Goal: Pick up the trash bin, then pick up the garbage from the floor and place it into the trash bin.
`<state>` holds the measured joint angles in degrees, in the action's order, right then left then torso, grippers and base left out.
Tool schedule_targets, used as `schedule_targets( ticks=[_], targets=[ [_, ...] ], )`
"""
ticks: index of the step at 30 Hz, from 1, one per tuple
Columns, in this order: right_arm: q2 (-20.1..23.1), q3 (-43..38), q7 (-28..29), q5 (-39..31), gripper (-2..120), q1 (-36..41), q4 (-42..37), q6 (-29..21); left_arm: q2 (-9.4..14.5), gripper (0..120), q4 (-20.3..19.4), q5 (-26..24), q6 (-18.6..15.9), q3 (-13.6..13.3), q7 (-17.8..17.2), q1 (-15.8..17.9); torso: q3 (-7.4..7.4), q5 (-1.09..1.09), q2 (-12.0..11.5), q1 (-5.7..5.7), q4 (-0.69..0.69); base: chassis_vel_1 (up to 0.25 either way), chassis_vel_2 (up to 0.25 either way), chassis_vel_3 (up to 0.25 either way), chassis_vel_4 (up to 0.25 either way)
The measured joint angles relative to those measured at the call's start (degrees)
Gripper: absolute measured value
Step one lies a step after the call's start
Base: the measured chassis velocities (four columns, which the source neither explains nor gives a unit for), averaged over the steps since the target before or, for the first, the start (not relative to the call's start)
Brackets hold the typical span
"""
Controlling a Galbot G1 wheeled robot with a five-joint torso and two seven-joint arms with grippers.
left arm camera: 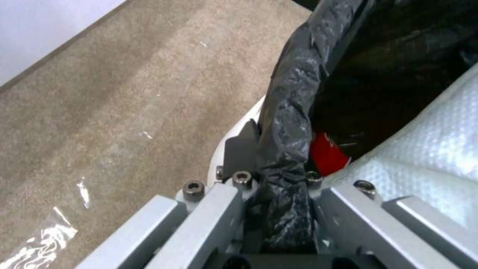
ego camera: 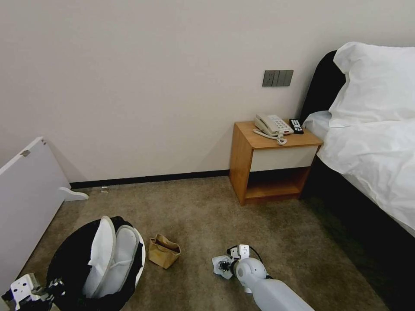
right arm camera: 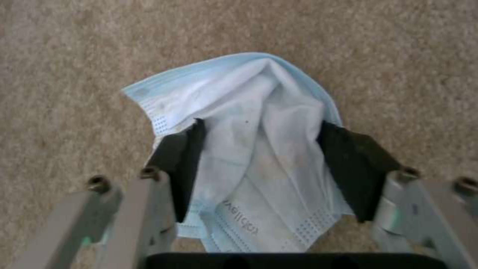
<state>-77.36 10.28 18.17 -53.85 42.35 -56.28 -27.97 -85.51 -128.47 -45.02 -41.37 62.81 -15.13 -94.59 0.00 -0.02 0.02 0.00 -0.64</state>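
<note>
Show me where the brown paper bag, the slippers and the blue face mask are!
Brown paper bag (ego camera: 163, 252), head view, its front side, standing on the carpet.
Slippers (ego camera: 113, 255), head view, a white sole, sticking out of the bin.
Face mask (right arm camera: 259, 123), right wrist view, its crumpled middle, between the open right tool's fingers.

Very little can be read here. The crumpled pale blue face mask (right arm camera: 249, 157) on the carpet carries one short line of small dark print near its lower edge — it runs upside down and slantwise in the right wrist view, and the letters cannot be made out. The telephone (ego camera: 272, 125) and the remote control (ego camera: 296, 125) on the bedside table (ego camera: 259, 142) have keys — no markings legible.
</note>
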Motion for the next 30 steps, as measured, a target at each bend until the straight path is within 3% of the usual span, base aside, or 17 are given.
schedule_targets(
  ticks=[8,12,14,30],
  targets=[
    [-0.1,0.8,-1.3,0.9,23,-0.3,1.1,0.4,-0.2,2,0.2,0.1,0.0,-0.6,0.0,0.3,0.0,0.0,0.0,0.0,0.0,0.0,0.0,0.0,0.0],
    [-0.2,0.8,-1.9,1.2,14,-0.3,1.4,0.5,-0.2,2,0.2,0.1,0.0,-0.6,0.0,0.3,0.0,0.0,0.0,0.0,-0.02,0.0,0.0,0.0,0.0],
    [-0.2,1.2,-2.3,1.3,2,0.1,1.2,0.5,-0.2,2,0.2,0.2,0.1,-0.6,0.0,0.3,0.0,0.07,0.0,0.0,0.05,0.0,0.0,0.0,0.0],
    [1.2,2.2,-3.2,1.1,0,1.7,-1.9,0.7,-0.6,2,0.3,0.7,0.2,-1.2,0.2,0.4,0.01,0.05,0.0,0.01,0.02,0.0,0.0,0.0,0.0]
  ],
)
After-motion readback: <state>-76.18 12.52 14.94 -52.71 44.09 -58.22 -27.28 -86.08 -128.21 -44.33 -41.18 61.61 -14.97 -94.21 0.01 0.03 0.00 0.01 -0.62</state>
